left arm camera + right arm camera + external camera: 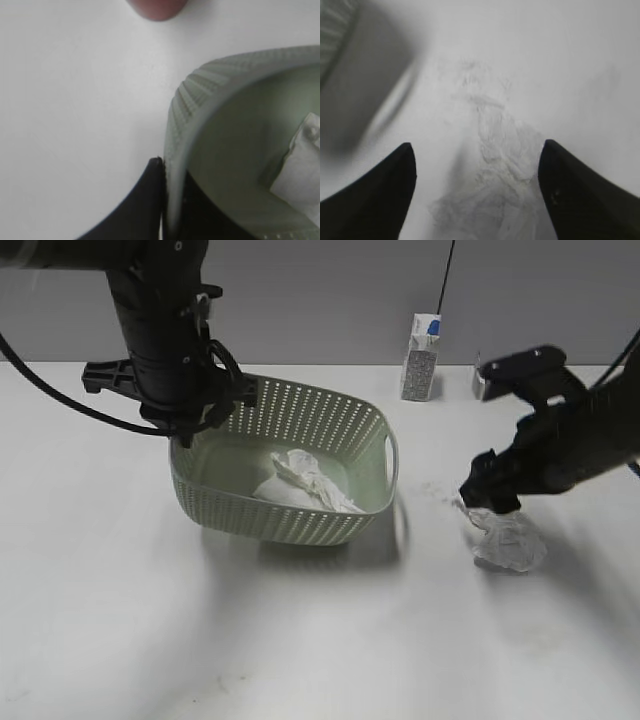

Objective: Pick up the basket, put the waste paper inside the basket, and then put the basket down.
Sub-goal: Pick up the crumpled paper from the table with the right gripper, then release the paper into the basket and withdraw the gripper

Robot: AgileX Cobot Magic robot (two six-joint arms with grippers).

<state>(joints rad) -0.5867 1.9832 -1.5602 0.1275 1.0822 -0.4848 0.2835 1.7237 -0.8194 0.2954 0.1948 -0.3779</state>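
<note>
Basket [300,475], holding 1 paper wad [300,483], hangs tilted in my clamped left gripper [167,200]; my right gripper [476,175] gapes over another wad [508,540].

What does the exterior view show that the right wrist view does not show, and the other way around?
Only the exterior view shows the left gripper shut on the rim of the raised, tilted basket, the paper wad inside it, and the small carton at the back of the table. Only the right wrist view shows the right gripper with its jaws open, one on each side of the loose paper wad, not yet closed on it. Both views show that wad lying on the table and the right gripper over it.
</note>
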